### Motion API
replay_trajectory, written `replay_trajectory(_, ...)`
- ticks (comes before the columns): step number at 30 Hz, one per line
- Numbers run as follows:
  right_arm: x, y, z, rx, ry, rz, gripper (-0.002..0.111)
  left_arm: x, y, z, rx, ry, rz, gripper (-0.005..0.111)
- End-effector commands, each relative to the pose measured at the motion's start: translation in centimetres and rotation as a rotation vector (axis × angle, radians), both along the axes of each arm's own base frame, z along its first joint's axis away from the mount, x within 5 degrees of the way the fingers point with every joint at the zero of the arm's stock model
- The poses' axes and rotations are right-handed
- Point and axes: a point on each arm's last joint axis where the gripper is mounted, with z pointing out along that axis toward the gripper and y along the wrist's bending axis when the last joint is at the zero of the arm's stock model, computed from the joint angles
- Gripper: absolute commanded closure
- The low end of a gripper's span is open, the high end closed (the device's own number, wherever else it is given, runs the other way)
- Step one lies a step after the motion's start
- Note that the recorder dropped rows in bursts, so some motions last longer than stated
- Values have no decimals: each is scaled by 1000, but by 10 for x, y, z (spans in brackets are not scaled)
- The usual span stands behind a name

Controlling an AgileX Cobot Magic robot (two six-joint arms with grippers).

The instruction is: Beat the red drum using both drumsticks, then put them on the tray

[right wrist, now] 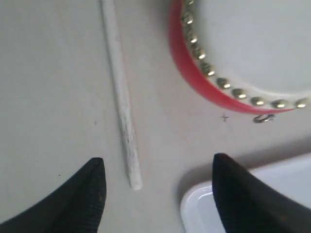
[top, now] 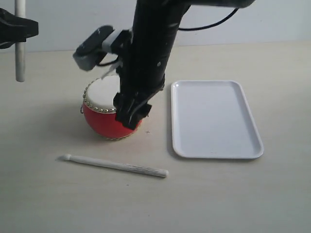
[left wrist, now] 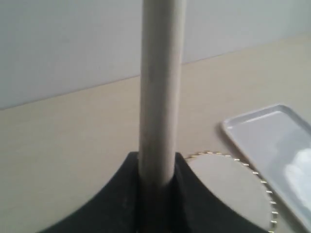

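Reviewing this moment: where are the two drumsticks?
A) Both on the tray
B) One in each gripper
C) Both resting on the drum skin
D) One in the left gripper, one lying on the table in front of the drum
D: the left gripper clamps the held drumstick upright, while the loose drumstick lies on the table in front of the red drum. The right gripper is open and holds nothing, and nothing lies on the tray.
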Motion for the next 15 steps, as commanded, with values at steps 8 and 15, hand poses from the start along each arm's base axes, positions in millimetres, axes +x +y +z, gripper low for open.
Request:
replay_trajectory(8, -16, 20, -27, -114, 41, 43, 47, -1, 54, -29, 208, 32, 565, 107)
replay_trajectory(15, -14, 17, -28, -148, 13, 71, 47, -11, 42, -36, 416, 389, 501, 107)
